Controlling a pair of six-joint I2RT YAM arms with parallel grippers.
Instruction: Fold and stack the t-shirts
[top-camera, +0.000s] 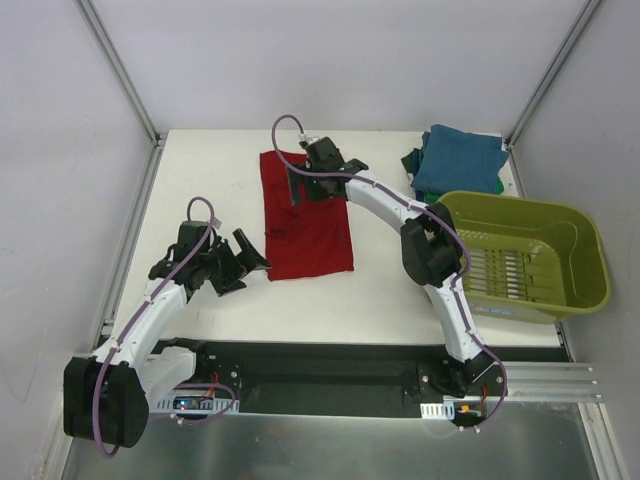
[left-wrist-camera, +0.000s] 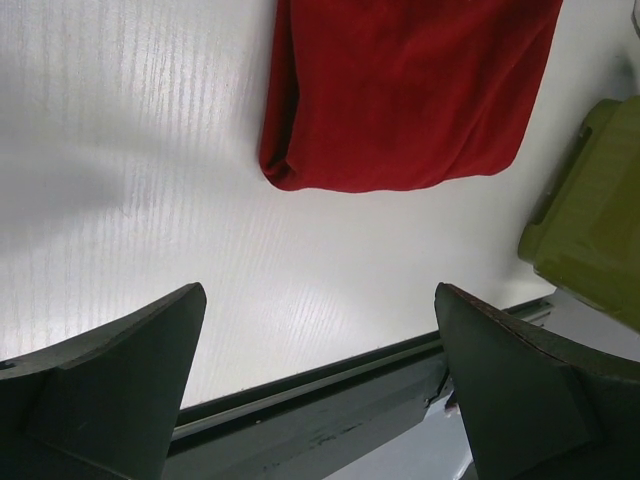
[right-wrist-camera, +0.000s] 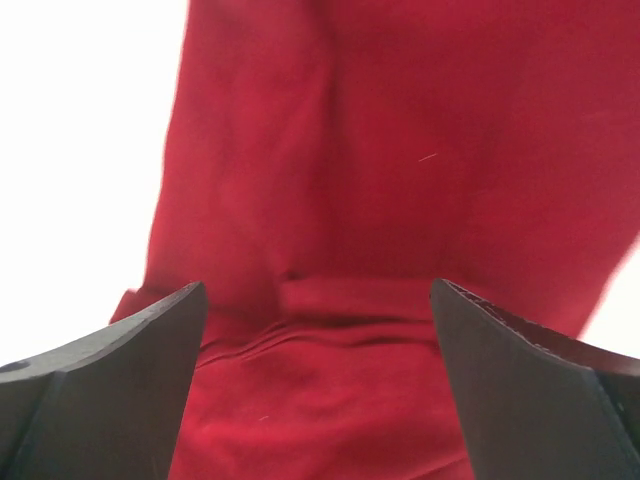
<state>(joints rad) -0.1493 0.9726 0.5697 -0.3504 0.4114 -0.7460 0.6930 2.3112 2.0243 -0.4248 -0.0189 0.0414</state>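
Observation:
A dark red t-shirt (top-camera: 305, 225) lies flat on the white table as a long folded strip. It also shows in the left wrist view (left-wrist-camera: 400, 90) and fills the right wrist view (right-wrist-camera: 400, 150). My right gripper (top-camera: 296, 186) is open just above the shirt's far part, with nothing between its fingers. My left gripper (top-camera: 250, 270) is open and empty over bare table, just left of the shirt's near left corner (left-wrist-camera: 320, 390). A folded teal-blue t-shirt (top-camera: 457, 160) tops a stack at the back right, with a green one (top-camera: 412, 160) showing under it.
An olive-green plastic basket (top-camera: 530, 250) stands at the right, next to the stack; its corner shows in the left wrist view (left-wrist-camera: 590, 220). The table's near edge with a dark rail (left-wrist-camera: 330, 400) lies just below the left gripper. Grey walls enclose the table.

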